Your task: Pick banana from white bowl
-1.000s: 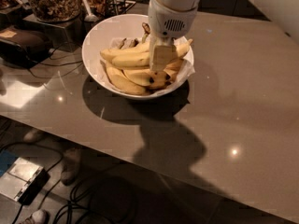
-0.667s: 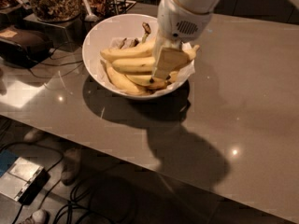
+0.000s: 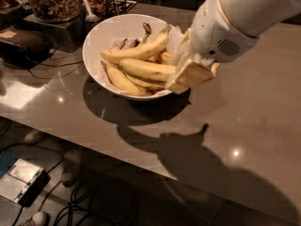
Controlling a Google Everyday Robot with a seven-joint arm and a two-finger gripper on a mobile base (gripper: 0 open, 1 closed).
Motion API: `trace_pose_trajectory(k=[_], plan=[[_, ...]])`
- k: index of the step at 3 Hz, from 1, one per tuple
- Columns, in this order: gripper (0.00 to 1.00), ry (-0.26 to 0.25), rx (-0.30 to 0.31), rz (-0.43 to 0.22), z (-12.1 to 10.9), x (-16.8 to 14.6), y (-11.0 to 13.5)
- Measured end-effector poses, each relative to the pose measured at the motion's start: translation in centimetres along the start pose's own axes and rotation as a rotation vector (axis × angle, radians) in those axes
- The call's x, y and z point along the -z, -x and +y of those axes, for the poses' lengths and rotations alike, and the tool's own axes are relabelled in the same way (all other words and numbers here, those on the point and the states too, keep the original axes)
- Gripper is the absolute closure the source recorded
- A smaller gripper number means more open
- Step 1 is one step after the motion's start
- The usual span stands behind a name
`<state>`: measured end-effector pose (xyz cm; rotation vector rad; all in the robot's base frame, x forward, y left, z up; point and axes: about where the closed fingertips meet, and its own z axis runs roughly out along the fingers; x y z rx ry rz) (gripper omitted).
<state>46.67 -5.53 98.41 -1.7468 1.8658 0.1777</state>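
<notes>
Since the picture 0.7 s ago, when I hung over the right half of the fruit, my gripper [image 3: 188, 76] has shifted to the right and toward the camera. It now sits at the right rim of the white bowl [image 3: 94, 41], partly out over the table [image 3: 244, 107]. The bowl has not moved.

The banana [image 3: 146, 69] is held in my gripper, lifted above the other ones. Its left tip is free and its right end passes behind my gripper, with the stem sticking out on the far side. I am clamped on it.

Banana: smooth, plain yellow, gently curved. Behind it lies the long banana with the upturned dark stem [image 3: 136, 51]. Bowl: round, deep, glossy white, with crinkled white paper [image 3: 176, 36] standing above the rim beside me. Table: flat, grey-brown, slightly shiny, carrying my arm's dark shadow.
</notes>
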Motion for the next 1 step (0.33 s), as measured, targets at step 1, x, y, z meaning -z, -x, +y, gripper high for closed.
trace_pose_trajectory(k=[1], plan=[[1.0,-0.021,-0.05,-0.001,1.96,1.69,-1.49]])
